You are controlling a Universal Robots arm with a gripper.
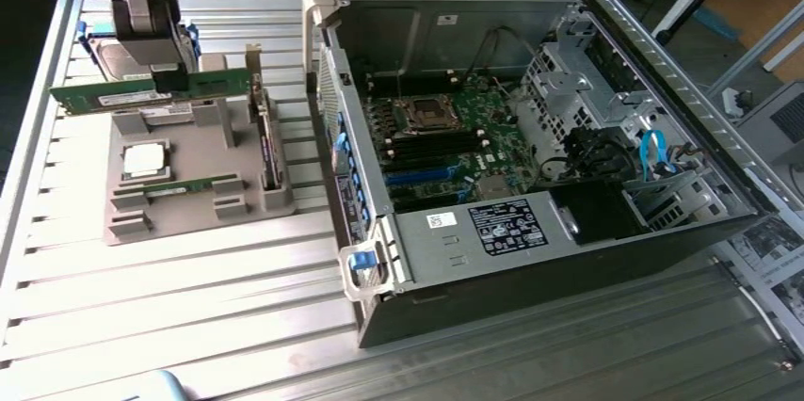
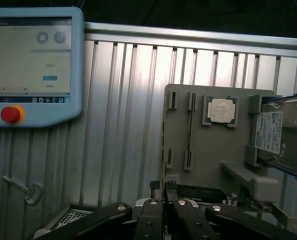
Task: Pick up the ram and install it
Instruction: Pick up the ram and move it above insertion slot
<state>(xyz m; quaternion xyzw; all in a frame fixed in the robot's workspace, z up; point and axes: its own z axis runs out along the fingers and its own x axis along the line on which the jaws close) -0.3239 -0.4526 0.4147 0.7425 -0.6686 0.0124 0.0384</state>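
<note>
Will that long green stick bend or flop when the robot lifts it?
Probably not: the ram juts out straight though the tool grips it only near its middle, so it looks stiff. It is thin, so likely light. Its bare circuit board probably makes it fragile.

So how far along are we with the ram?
Pickup looks done: the gripper is shut on the ram, held above the grey holder. Left: installing it; it is not yet at the motherboard inside the open case.
</note>
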